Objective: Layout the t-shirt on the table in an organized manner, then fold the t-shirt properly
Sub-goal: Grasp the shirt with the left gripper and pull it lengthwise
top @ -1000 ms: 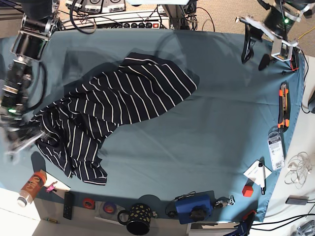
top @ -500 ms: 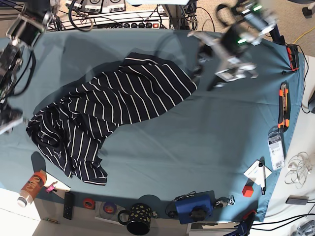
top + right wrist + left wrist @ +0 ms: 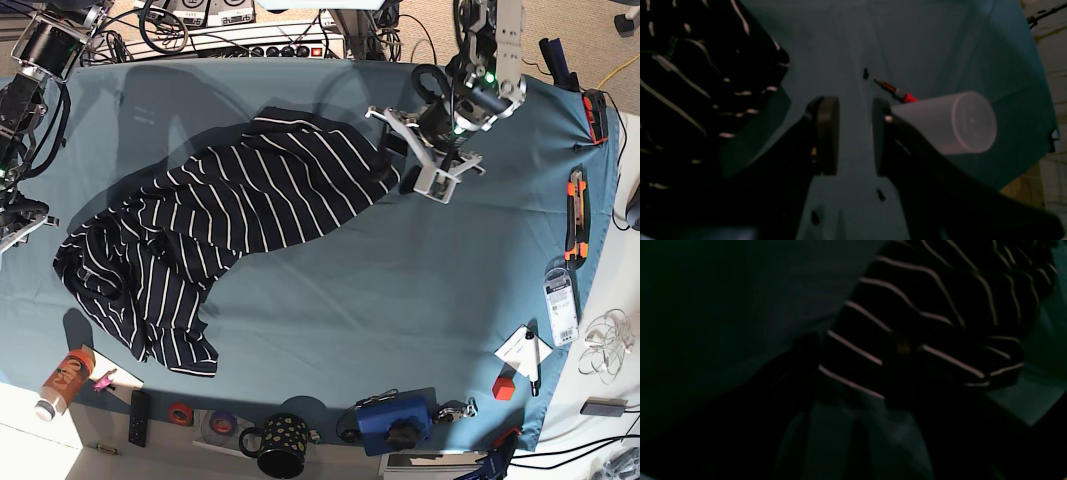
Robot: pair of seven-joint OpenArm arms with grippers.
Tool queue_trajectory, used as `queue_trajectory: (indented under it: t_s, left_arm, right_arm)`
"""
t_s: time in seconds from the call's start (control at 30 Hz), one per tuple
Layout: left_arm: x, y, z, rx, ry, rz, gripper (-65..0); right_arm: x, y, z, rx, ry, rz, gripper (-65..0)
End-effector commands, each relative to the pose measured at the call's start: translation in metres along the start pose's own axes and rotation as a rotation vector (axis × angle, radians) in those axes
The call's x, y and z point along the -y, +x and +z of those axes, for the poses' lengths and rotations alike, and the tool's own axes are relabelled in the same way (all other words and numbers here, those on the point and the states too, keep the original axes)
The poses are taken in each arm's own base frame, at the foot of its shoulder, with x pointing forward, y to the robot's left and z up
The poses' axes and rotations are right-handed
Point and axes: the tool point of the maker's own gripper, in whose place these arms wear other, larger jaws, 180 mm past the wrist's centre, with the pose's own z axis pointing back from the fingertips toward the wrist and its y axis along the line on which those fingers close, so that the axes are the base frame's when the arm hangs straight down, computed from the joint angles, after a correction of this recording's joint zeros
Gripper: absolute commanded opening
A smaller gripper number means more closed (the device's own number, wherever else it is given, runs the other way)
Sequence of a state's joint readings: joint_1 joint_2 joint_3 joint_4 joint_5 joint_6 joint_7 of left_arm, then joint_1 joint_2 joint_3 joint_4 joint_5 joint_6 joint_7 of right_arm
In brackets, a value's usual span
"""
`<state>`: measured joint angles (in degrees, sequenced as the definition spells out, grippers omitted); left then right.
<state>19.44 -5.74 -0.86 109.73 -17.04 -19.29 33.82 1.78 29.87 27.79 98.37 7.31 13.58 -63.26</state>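
Stripes on the shirt (image 3: 215, 235) run dark navy and white, and we see it lying crumpled on the table (image 3: 400, 300), stretched from the upper middle of the base view down toward the lower left edge. Its folds hide the neckline and sleeves from us, so we cannot tell which end is which.

At the shirt's upper right end we see the left gripper (image 3: 410, 150) just beside the hem. The left wrist view is very dark: we make out striped fabric (image 3: 923, 316) filling the upper right, with teal cloth below it, but the fingers show only faintly in the shadow. This gripper is parted, but we cannot tell whether it touches the shirt.

At the left edge of the base view the right gripper (image 3: 20, 222) is mostly cut off. In its wrist view we see the right gripper (image 3: 855, 133) with its two pads apart and only bare table between them, the shirt (image 3: 690, 83) off to the left. A pale cylinder (image 3: 947, 123) on the table blocks part of that view, and beyond it lies a small red-tipped tool (image 3: 897, 91).

Along the near edge we see a can (image 3: 64, 381), a spotted mug (image 3: 280, 445) and a blue box (image 3: 392, 420); a white packet (image 3: 562, 305) lies at the right. We cannot read any writing on them.
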Motion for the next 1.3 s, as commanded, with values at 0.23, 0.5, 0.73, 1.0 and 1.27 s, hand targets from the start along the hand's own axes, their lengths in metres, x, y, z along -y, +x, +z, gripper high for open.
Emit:
queue_trajectory:
  t_s: [0.23,0.5,0.73,1.0,1.27]
  left_arm:
    - [-0.001,-0.019,-0.025,-0.043,-0.087,0.030,-34.1]
    - [0.008,-0.014,-0.035,-0.026,-0.170,0.097,-44.4]
    - [-0.002,0.006,-0.043,-0.015,-0.150,0.018,-65.0]
    - [-0.043,0.051,-0.055,0.033,0.013,-0.066,-65.0]
    - [-0.129,0.156,-0.042,0.112,0.241,-0.362,-65.0]
  right_arm:
    - [0.010,0.018,0.006,0.052,-0.009,-0.007,-47.6]
    - [0.006,0.019,0.005,0.058,0.012,-0.017,-47.6]
    - [0.006,0.019,0.006,0.061,0.011,-0.017,-47.6]
    - [0.006,0.023,0.006,0.080,0.008,-0.015,-47.6]
    - [0.006,0.022,0.006,0.081,0.009,-0.016,-47.6]
